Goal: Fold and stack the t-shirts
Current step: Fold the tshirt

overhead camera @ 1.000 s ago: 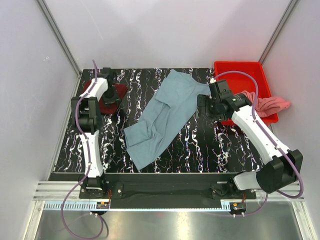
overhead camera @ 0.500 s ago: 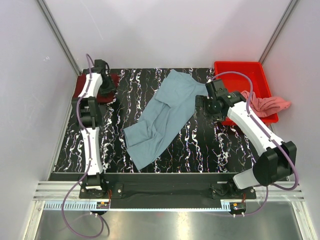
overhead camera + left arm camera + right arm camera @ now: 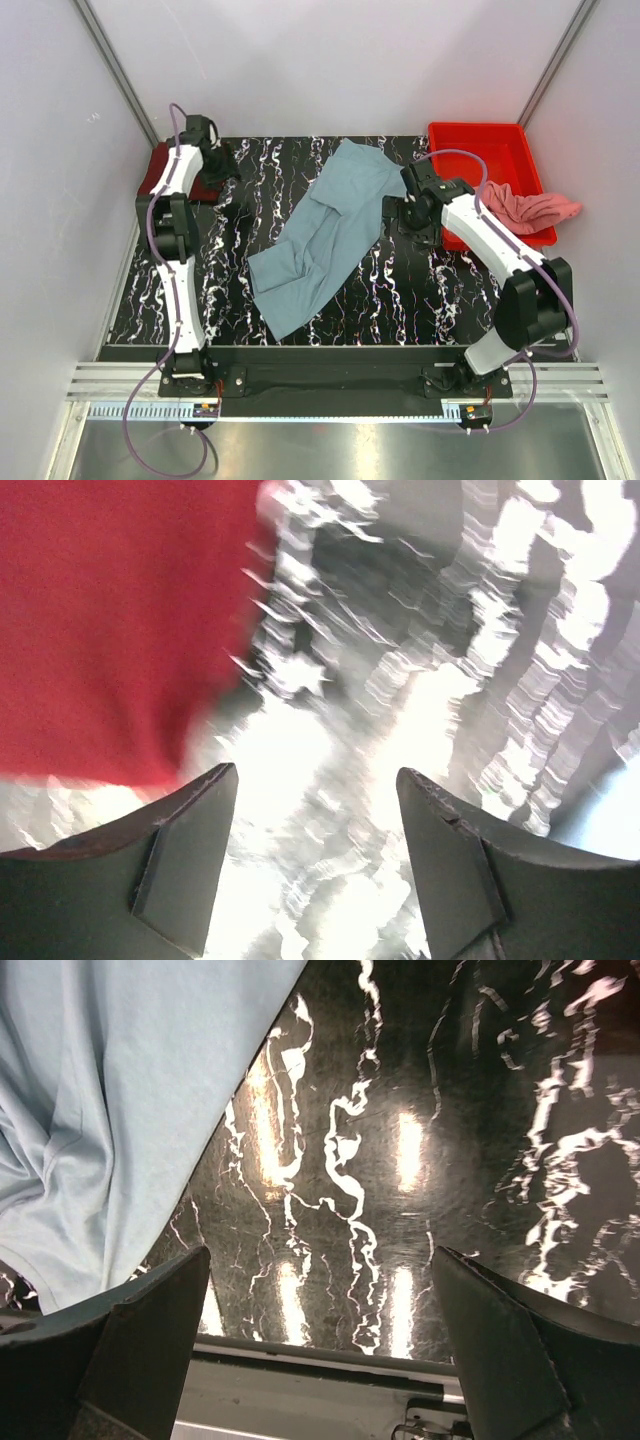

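Black marbled table [image 3: 430, 290] carries the grey-blue shirt [image 3: 320, 240] crumpled mid-surface, maroon shirt [image 3: 157, 172] at its far-left corner, seemingly folded. Both the left gripper [image 3: 315, 780] and right gripper [image 3: 320, 1260] gape empty; the right, grabbing one layer, could drag the cloth askew.

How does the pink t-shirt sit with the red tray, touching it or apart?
Touching. The top external view shows the pink t-shirt lying partly inside the red tray and draped over its right rim.
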Robot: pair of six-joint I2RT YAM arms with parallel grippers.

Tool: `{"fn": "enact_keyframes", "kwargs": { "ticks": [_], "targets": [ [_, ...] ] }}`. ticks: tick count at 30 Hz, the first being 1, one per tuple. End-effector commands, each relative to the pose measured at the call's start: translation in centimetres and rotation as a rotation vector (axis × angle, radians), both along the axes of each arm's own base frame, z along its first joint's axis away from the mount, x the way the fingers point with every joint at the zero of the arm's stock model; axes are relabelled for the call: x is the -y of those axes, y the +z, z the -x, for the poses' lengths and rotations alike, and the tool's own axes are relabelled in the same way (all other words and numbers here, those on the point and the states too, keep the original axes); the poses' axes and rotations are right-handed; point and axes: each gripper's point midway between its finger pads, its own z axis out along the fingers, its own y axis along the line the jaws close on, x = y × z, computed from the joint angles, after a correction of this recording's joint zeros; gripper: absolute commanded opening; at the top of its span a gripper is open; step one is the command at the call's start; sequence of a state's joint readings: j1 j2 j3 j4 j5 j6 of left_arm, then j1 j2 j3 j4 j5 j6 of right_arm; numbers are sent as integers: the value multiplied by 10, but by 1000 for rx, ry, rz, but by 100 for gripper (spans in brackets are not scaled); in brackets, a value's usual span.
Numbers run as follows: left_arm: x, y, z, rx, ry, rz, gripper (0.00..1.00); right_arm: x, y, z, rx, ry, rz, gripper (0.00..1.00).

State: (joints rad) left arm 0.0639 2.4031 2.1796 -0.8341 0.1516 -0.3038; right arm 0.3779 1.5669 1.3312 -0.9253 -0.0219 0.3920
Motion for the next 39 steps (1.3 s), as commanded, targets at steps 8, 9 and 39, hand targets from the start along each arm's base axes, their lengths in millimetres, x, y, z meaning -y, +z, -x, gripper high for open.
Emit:
{"fn": "enact_keyframes", "kwargs": {
  "ticks": [8,9,39],
  "targets": [
    [122,67,106,54,-231,25,64,-66,-8,-14,-117,48,-256,100],
    [130,58,123,8,-282,17,66,-73,-8,-14,-125,49,-281,100],
    [111,-57,326,-390,85,209,14,-52,-84,-156,37,-159,65,75]
  ]
}}
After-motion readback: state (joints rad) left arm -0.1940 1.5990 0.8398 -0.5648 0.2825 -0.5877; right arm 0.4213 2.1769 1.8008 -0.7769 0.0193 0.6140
